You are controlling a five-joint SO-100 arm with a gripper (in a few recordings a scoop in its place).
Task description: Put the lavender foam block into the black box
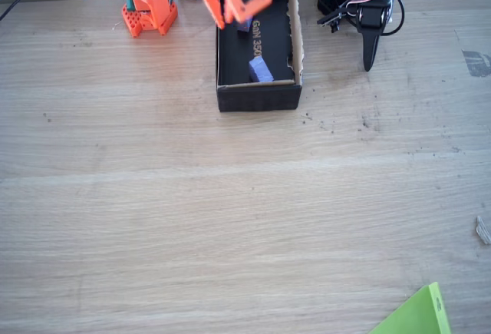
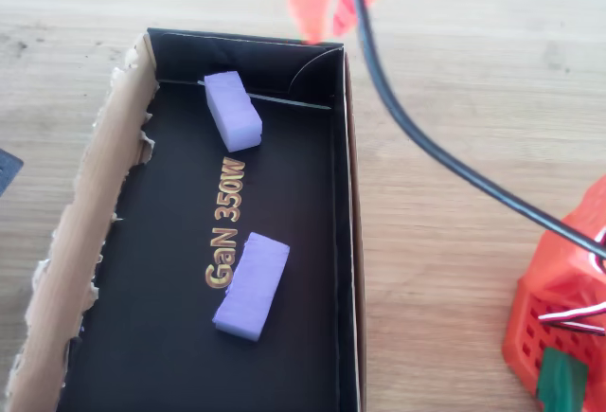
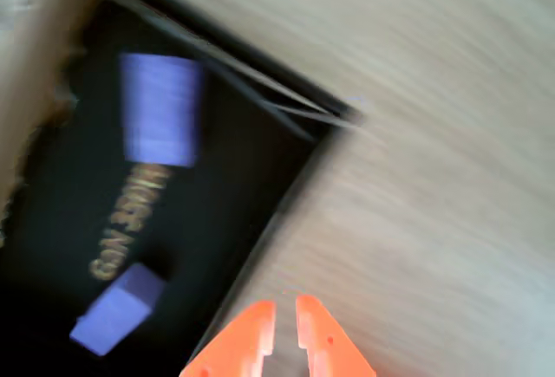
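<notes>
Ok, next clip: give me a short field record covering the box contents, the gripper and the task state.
box: black box on the wooden table
contents: two lavender foam pieces lying apart; lavender foam block by the end wall, longer block beside the gold lettering
gripper: orange gripper over the box, nothing held, fingertips nearly together
task state: block in box

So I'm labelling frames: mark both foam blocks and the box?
chunky lavender foam block [image 2: 233,109], overhead view, top face
longer lavender foam block [image 2: 252,285], overhead view, top face
black box [image 2: 142,336], overhead view, bare floor
</notes>
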